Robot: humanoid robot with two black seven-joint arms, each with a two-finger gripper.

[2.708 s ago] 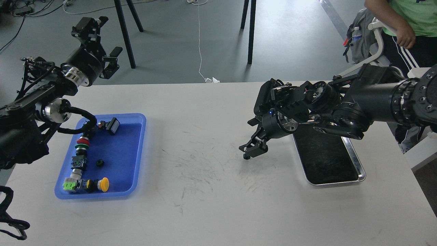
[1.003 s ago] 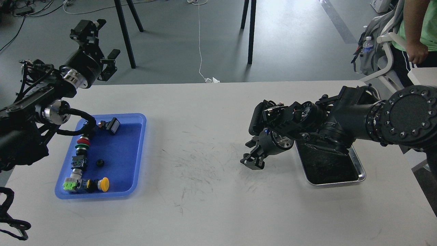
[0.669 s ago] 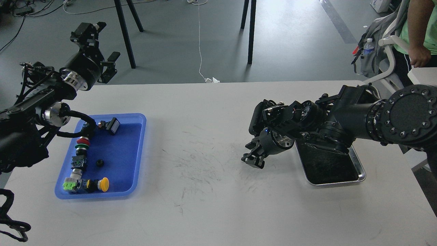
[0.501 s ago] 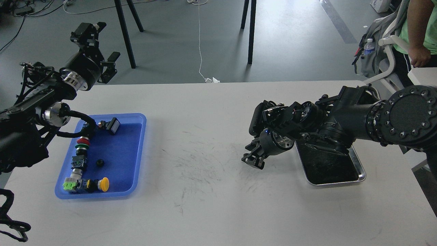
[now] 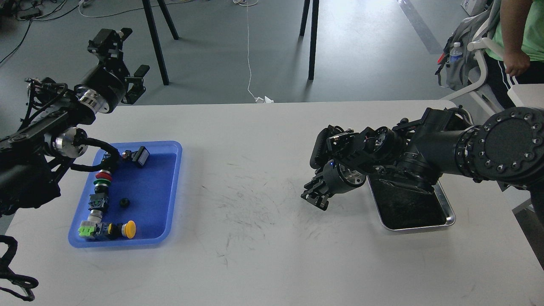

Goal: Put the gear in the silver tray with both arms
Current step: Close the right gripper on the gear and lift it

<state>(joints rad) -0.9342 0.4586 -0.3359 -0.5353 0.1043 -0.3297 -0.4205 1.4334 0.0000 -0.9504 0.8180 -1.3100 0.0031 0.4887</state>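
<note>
The silver tray (image 5: 449, 220) lies on the white table at the right, its far end under my right arm. My right gripper (image 5: 315, 198) is just left of the tray and low over the table, its fingers drawn together. The small black gear that lay there is hidden in or under the fingers and cannot be seen on the table. My left gripper (image 5: 124, 53) is open and empty, raised past the table's far left edge, above and behind the blue tray (image 5: 170, 191).
The blue tray holds several push buttons and switches, one with a yellow cap (image 5: 129, 228), and a small black round part (image 5: 124, 203). A person (image 5: 520, 38) stands by a chair at the far right. Stand legs (image 5: 309, 38) rise behind the table.
My right gripper came down over the small black gear on the table and closed. It has since stayed low. The left arm has barely moved. The person at the right has shifted.
</note>
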